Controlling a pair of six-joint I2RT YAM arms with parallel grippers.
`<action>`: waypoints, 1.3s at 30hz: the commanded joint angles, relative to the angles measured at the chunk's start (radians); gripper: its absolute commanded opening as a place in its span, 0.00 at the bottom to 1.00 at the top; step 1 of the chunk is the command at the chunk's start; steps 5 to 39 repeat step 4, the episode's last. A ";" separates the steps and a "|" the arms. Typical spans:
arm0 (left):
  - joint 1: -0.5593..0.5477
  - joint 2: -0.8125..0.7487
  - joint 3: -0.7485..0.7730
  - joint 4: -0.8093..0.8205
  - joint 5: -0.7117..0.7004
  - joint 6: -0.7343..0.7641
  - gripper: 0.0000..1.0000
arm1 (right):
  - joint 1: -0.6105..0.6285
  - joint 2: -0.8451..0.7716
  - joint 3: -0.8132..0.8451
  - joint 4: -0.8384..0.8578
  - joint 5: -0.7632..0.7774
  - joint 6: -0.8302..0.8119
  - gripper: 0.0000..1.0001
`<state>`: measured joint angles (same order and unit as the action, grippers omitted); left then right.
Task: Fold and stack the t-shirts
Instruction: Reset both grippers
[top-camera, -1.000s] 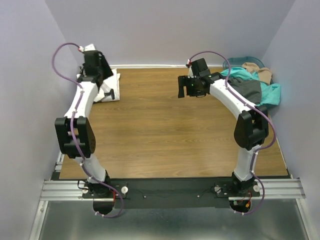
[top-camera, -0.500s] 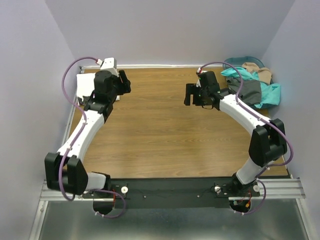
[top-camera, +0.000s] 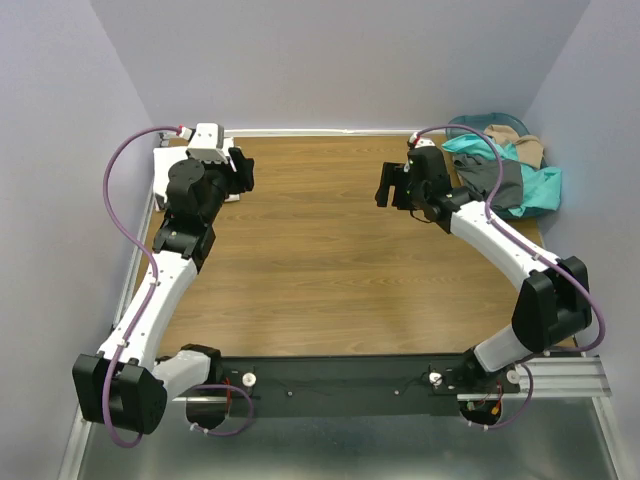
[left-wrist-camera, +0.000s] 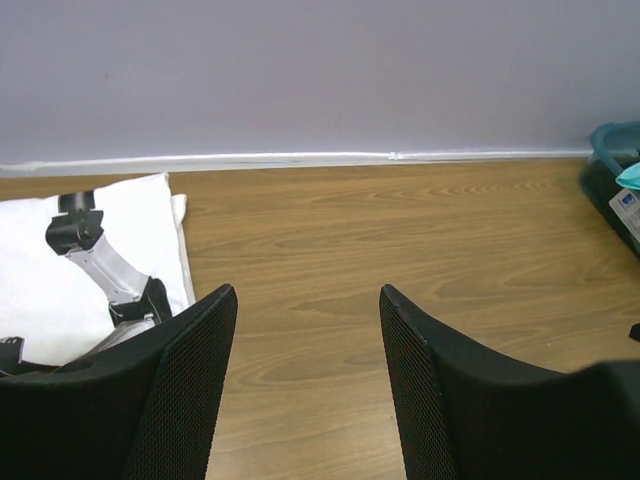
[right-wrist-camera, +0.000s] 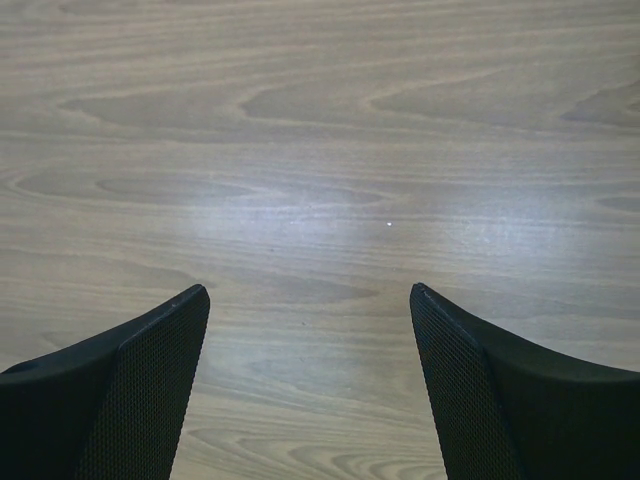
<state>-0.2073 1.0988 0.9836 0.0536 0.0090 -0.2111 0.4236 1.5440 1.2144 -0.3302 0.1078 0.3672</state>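
Pale lilac walls close in on three sides of a wooden table (top-camera: 320, 250), and every place below is told from that table.

At the table's far left corner lies the white t-shirt (left-wrist-camera: 60, 260), folded flat. From above, the left arm's wrist covers most of it, so only a strip of white shows at its edges. In the left wrist view the frame cuts it off on the left, and a grey-and-black robot arm is printed on it.

The left gripper (top-camera: 240, 170) hangs over the table's far left part, just beside the white shirt. Its jaws are spread with bare wood between them, holding nothing.

The table's middle is plain wood.

The right gripper (top-camera: 390, 185) hovers over the far right part of the table. Its jaws are spread wide and empty, with only wood grain and a glare patch below.

At the table's far right corner sits a loose heap: a teal t-shirt (top-camera: 540, 185), a dark grey t-shirt (top-camera: 500, 180) and a tan t-shirt (top-camera: 525, 145), all crumpled and unfolded. How they overlap is hard to make out. They bury a teal basket (top-camera: 490, 120), of which only the far rim and the left side show, and the right arm's cable crosses in front.
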 joint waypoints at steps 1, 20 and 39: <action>-0.006 0.004 0.009 0.012 0.049 0.048 0.67 | -0.005 -0.064 -0.022 0.031 0.085 0.030 0.88; -0.006 0.022 0.026 0.011 0.055 0.062 0.67 | -0.005 -0.117 -0.045 0.031 0.110 0.045 0.88; -0.006 0.022 0.026 0.011 0.055 0.062 0.67 | -0.005 -0.117 -0.045 0.031 0.110 0.045 0.88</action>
